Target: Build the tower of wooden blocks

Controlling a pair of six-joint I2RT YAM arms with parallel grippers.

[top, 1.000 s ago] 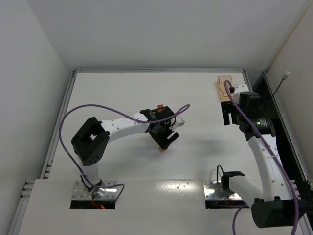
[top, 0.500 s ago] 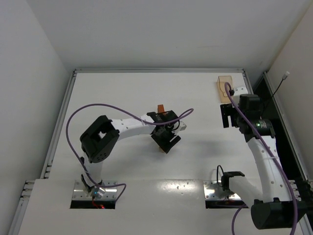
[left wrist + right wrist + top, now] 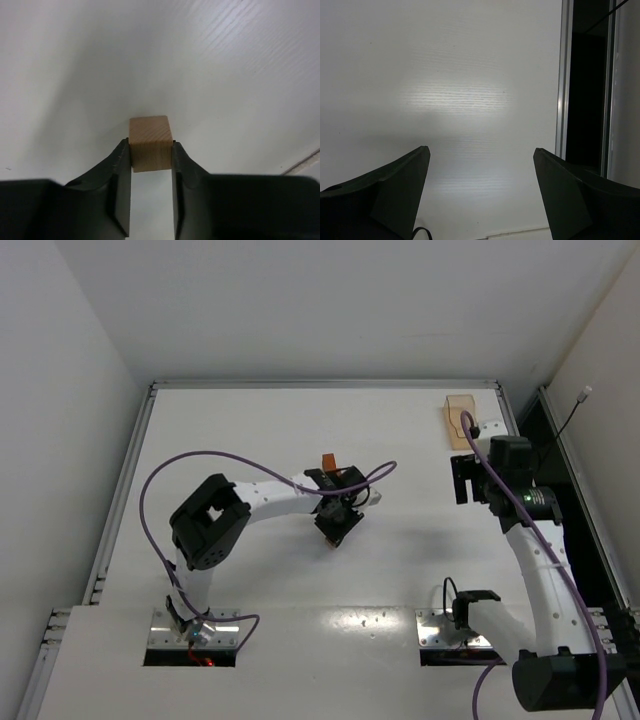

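Reaching with the left arm [image 3: 270, 498] from the near edge to the middle of the white table [image 3: 240, 430], with the left gripper [image 3: 336, 527] turned down over the surface. In the left wrist view, clamped firmly on a tan wooden cube [image 3: 149, 134]: pressed by one black finger [image 3: 121, 185] on each side face, without any gap, and with the top and the front face of the cube left free. Not possible to tell whether resting on the table or held just above it; only a soft shadow around its base. Just behind the left arm, toward the far side, standing alone, a small orange-brown block [image 3: 326, 461], apart from the cube. Stretched with the right arm [image 3: 540, 560] along the right side of the table, with the right gripper [image 3: 462, 480] near a pale tan tray [image 3: 457, 420] at the far right corner, not touching it. Too small from above to tell what lies in the tray. In the right wrist view, spread wide apart, with nothing between the two dark fingers [image 3: 395, 185], only bare table below and a metal rail [image 3: 563, 75] along the right edge.
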